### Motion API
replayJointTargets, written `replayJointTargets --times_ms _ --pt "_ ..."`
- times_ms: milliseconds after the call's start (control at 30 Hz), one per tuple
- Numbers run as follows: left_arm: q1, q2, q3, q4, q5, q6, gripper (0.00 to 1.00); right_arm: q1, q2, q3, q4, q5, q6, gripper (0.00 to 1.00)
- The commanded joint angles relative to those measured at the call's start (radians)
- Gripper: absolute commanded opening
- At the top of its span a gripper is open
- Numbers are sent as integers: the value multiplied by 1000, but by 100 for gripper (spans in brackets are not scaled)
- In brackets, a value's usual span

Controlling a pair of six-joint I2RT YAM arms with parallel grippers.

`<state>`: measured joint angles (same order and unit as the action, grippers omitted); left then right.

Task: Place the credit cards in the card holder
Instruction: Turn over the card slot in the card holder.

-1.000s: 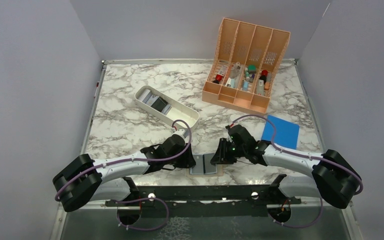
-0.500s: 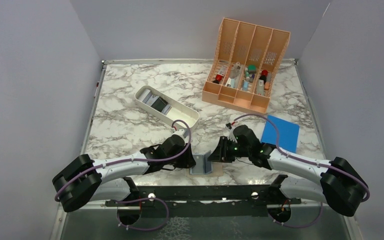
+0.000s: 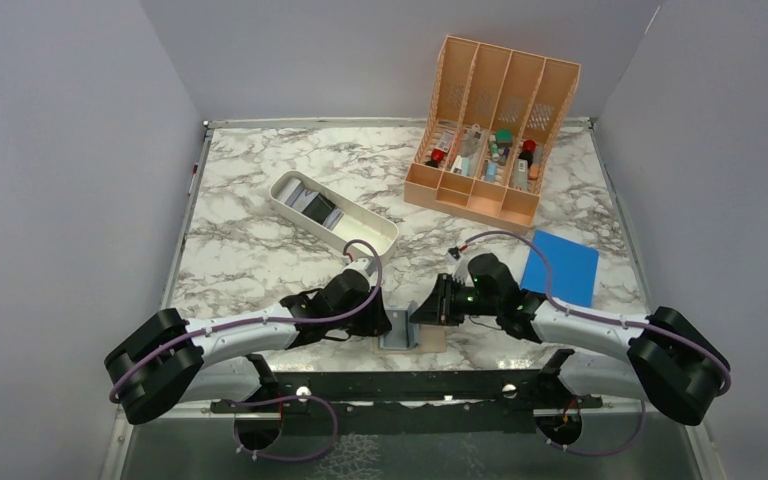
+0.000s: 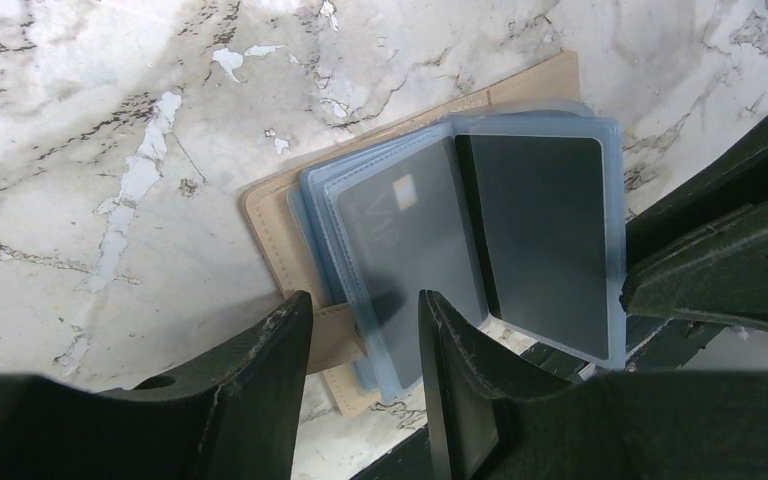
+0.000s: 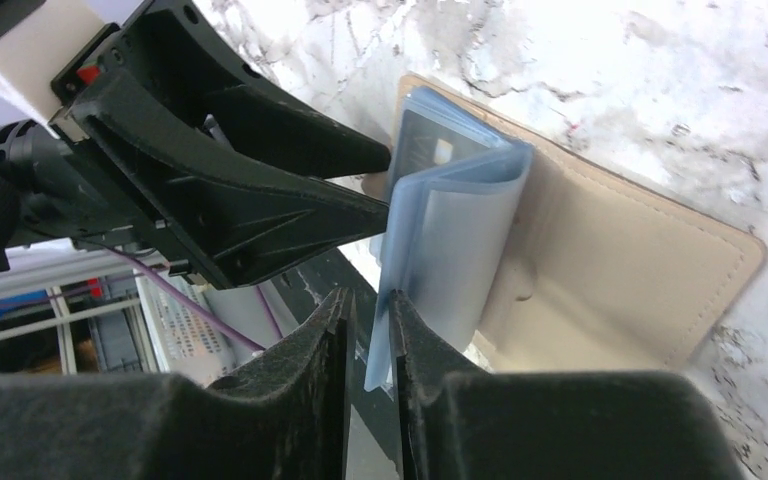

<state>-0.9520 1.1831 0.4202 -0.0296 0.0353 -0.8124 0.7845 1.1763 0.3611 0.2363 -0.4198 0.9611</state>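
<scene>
The card holder [image 3: 400,340] lies open at the near table edge, between both grippers. Its blue-grey leaf [image 5: 450,250] stands up, pinched in the narrow right gripper [image 5: 368,300]. The left gripper [image 4: 365,305], half wide, straddles the snap tab [image 4: 340,342] without closing on it. More credit cards [image 3: 312,204] lie in the white tray [image 3: 370,228] beyond the left arm, which is the nearer one. The peach organizer [image 3: 490,130] stands well apart.

Right hand [image 5: 370,300] leftward, card holder sleeve [image 5: 452,245] upright

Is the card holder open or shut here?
Open: the card holder lies spread flat, one blue sleeve pinched upright by the right gripper.
</scene>
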Motion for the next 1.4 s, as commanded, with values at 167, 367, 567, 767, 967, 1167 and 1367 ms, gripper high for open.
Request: replayJointTargets --times_ms 167,367,567,767,967,1167,1367 --pt "-1 -1 -21 2 -5 -11 47 4 44 -16 148 -52 16 14" --pt "-1 -12 -25 0 -5 -13 47 4 47 -11 86 3 6 5" --pt "-1 -24 -17 -10 -3 -13 47 4 70 28 -68 82 -21 14" --pt "-1 -69 13 -67 -35 -12 47 4 53 34 -155 139 -25 18" --pt "-1 -169 21 -130 -118 -24 47 4 -6 80 -382 303 -50 23" --pt "-1 -221 33 -143 -157 -14 47 4 -120 124 -490 338 -87 27" --pt "-1 -192 108 -179 -204 52 47 4 -198 175 -535 315 -113 35"
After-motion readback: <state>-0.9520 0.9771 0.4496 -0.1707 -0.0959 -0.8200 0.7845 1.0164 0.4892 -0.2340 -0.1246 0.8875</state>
